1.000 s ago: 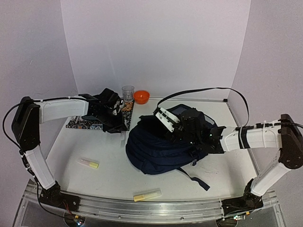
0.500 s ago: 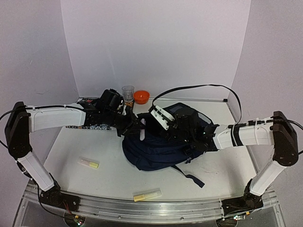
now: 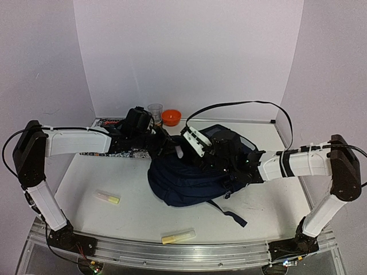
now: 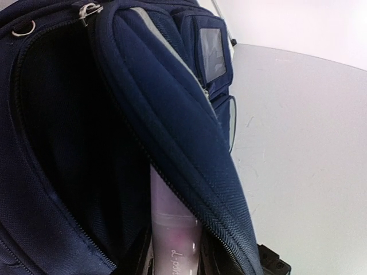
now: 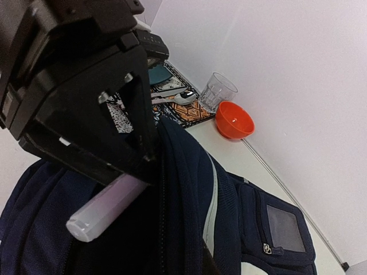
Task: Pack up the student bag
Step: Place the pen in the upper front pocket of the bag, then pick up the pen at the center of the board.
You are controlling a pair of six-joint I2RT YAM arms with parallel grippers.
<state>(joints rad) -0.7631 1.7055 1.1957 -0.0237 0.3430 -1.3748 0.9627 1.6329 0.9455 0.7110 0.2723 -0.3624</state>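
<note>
– Checking the fingers first: what does the left gripper [image 4: 174, 260] carry?

– Its fingers are clamped on a pale lilac tube [image 4: 172, 220]. The tube projects straight ahead of them, and its far end sits under the lip of the open compartment of the student bag [image 3: 189, 183].

– And the right gripper [image 3: 184, 152]?

– Closed, and by the look of it pinched on the bag's upper rim, holding the mouth apart. Its own fingers hardly show in the wrist view.

– Which relation governs the coming move?

– The dark cavity lies directly ahead of the left fingers, in line with the tube's long axis. The bag rests on the table [image 3: 269, 189], centre-right, with its mouth turned toward the left arm. That arm is the nearer one. A lengthwise push along the axis, then release, appears to be required.

– Differences from a second ago?

– The left gripper was then over the patterned mat [image 3: 106, 152], close beside the bag; it has crossed to the mouth. The bag has shifted slightly leftward. The yellow highlighter [image 3: 107, 197] lies where it lay.
</note>
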